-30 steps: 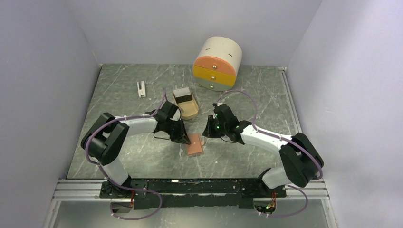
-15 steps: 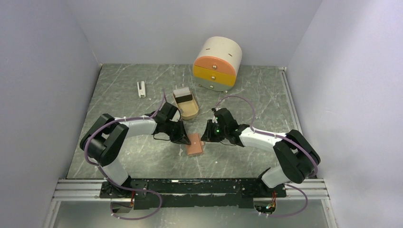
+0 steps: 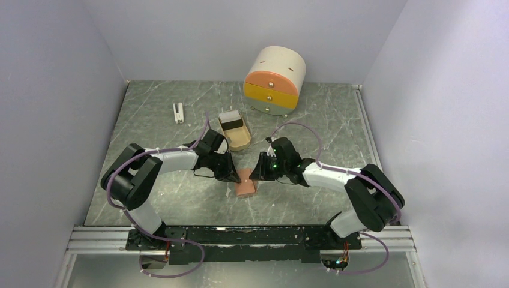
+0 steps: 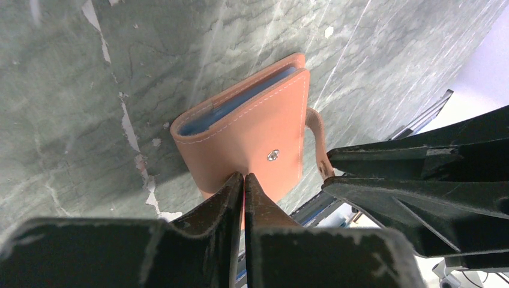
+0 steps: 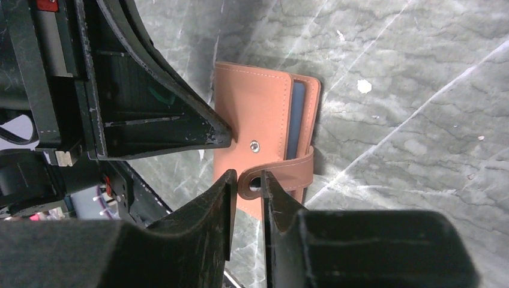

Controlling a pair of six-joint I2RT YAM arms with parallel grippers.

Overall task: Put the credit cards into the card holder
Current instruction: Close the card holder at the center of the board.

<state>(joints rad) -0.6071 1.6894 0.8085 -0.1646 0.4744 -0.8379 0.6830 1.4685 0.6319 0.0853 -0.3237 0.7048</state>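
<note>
The card holder lies folded flat on the table, right at the tips of both claws, which meet over it from opposite sides. The right claw is narrowed to a slim gap with the end of the strap pinched between its fingers, probably so the tab can be brought over the cover and fastened. The left claw has its fingers pressed together with nothing between them, the joined tips resting on the cover at its near edge. That reads as a hold-down, pinning the holder so it does not slide or lift while the strap is drawn. Just ahead of both sets of tips is the metal snap, bare on the cover, so the strap looks still unfastened. The holder is salmon-pink and leather-like with pale stitching round the edge, and bluish inner pockets show along its open side. No loose card can be made out beside the claws. Beyond the left claw stands a beige tray with something dark inside, too small to identify
</note>
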